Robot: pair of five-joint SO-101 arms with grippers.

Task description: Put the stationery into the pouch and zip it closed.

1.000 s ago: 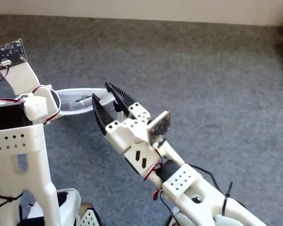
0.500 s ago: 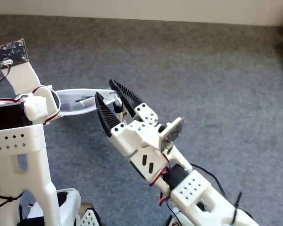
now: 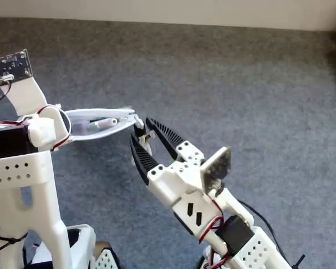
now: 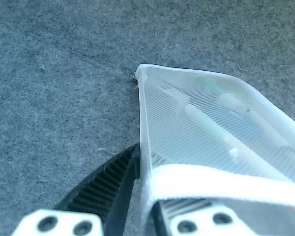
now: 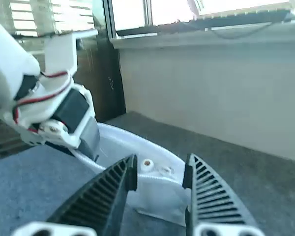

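Judging by the pale shapes inside the translucent pouch (image 3: 98,122), the stationery (image 4: 206,118) is in. Zipping seems left, though how far the zip is drawn is unclear. The left gripper (image 4: 143,164) pinches one end above the carpet (image 3: 257,84). The pouch's long axis lies roughly level, its free end pointing at the right gripper (image 3: 141,130), fingers spread.
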